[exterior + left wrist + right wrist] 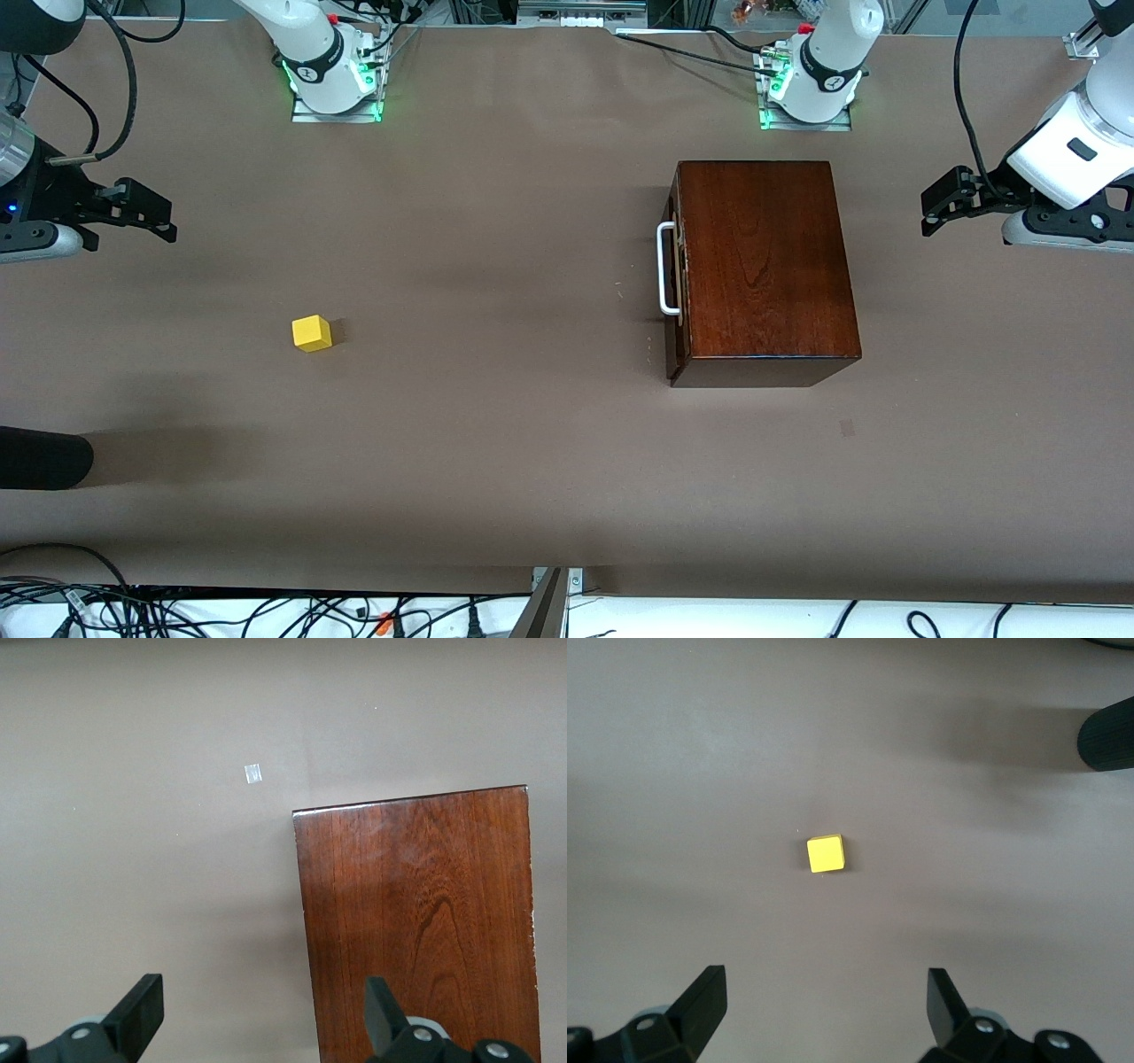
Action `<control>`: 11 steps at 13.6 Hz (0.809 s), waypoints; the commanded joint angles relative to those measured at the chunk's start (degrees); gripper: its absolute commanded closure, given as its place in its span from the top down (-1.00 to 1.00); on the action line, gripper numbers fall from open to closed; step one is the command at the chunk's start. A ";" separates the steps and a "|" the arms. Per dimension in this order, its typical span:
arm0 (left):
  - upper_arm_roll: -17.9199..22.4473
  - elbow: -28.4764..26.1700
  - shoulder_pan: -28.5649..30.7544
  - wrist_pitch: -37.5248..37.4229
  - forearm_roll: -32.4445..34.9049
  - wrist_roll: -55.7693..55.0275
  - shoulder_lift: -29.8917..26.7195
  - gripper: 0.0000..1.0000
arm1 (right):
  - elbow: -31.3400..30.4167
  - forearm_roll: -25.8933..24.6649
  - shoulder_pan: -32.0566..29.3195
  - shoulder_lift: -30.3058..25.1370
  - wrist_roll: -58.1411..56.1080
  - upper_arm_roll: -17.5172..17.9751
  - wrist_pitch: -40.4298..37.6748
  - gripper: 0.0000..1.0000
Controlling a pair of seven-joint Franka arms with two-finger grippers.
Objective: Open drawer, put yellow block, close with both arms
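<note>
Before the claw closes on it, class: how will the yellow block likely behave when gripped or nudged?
The yellow block looks rigid, with flat faces, so it probably will not squash. Resting flat on the table, it should slide rather than roll. Being small, it is likely light and may skid if nudged.

The front view looks down from high across the table (532, 461), facing both bases. Each wrist view looks straight down from above: the left shares the box (416, 921), the right shares the yellow block (825, 854).
</note>
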 commanded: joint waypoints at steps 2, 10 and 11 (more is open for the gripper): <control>0.12 -0.08 0.14 0.11 -1.04 0.43 -0.81 1.00 | 0.79 0.03 -0.30 0.18 0.38 0.56 -0.86 1.00; -0.23 0.36 -0.74 0.11 -1.22 -0.97 -0.90 1.00 | 0.79 0.11 -0.30 0.18 0.38 0.65 -1.65 1.00; -2.49 0.36 -0.83 0.02 -1.22 -3.85 -0.90 1.00 | 0.79 0.11 -0.30 0.18 0.38 0.65 -1.65 1.00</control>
